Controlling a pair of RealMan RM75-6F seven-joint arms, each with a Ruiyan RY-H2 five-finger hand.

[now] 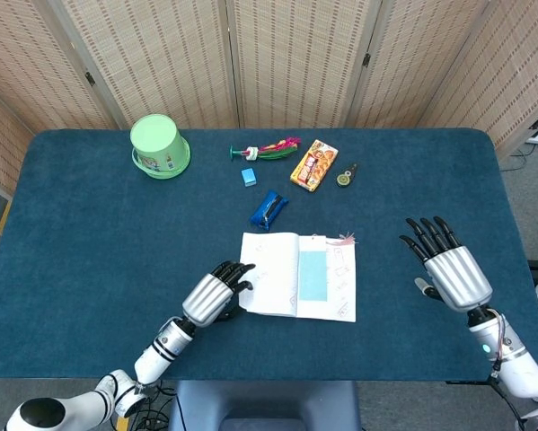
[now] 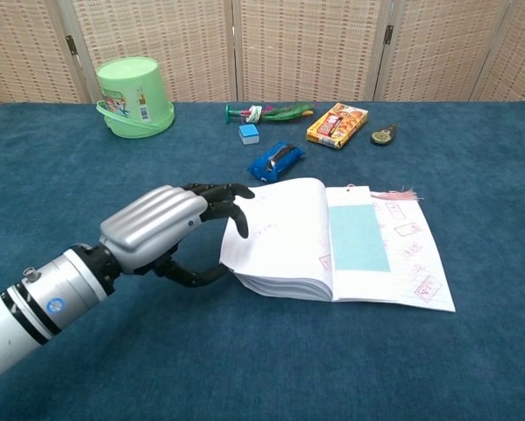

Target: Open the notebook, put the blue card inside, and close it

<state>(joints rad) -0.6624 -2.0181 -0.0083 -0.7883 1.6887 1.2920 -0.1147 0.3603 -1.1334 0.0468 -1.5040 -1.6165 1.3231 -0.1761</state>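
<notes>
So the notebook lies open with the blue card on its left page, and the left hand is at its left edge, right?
Not quite: the card lies on the right page of the notebook, as the chest view shows. The left hand is indeed at its left edge.

notebook (image 1: 297,289) open flat, blue card (image 1: 313,275) inside

notebook (image 1: 297,288) 1 | blue card (image 1: 313,275) 1 | robot hand 2 | green bucket (image 1: 159,145) 1

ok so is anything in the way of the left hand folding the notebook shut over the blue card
Nothing visible. The left hand is already at the notebook's left edge, and the blue card lies flat on the right page with nothing on top. The blue packet sits clear behind it.
</notes>
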